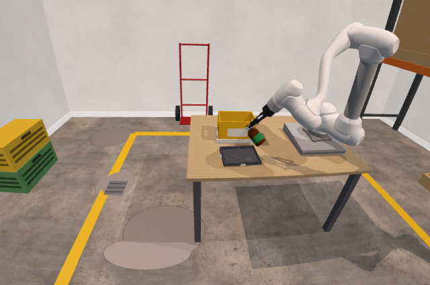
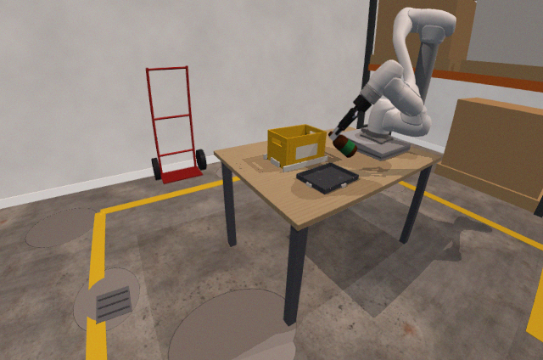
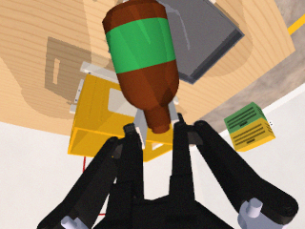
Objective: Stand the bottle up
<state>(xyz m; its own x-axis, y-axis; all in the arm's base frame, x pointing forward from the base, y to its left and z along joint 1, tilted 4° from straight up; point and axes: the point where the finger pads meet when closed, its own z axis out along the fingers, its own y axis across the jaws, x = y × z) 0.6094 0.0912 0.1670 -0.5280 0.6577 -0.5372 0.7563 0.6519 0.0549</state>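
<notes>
A brown bottle with a green label point(image 1: 256, 136) point(image 2: 345, 146) point(image 3: 141, 45) hangs in the air above the table, to the right of the crate. It is tilted, its neck up toward the gripper and its base down to the right in the top and exterior views. My gripper point(image 1: 248, 127) point(image 2: 332, 135) point(image 3: 157, 111) is shut on the bottle's neck. The dark tray point(image 1: 240, 163) point(image 2: 325, 189) point(image 3: 217, 59) lies flat on the table, lower than the bottle and in front of the crate, with nothing on it. The yellow crate point(image 1: 222, 130) point(image 2: 278, 153) point(image 3: 91, 112) stands upright behind the tray.
The wooden table point(image 1: 205, 171) point(image 2: 285, 209) point(image 3: 29, 95) carries all of these. White strips point(image 1: 232, 141) point(image 2: 302, 164) run along the crate's foot. The arm's grey base plate point(image 1: 322, 150) point(image 2: 382, 154) is on the table's right side. A red hand truck point(image 1: 193, 79) point(image 2: 171, 117) stands behind the table.
</notes>
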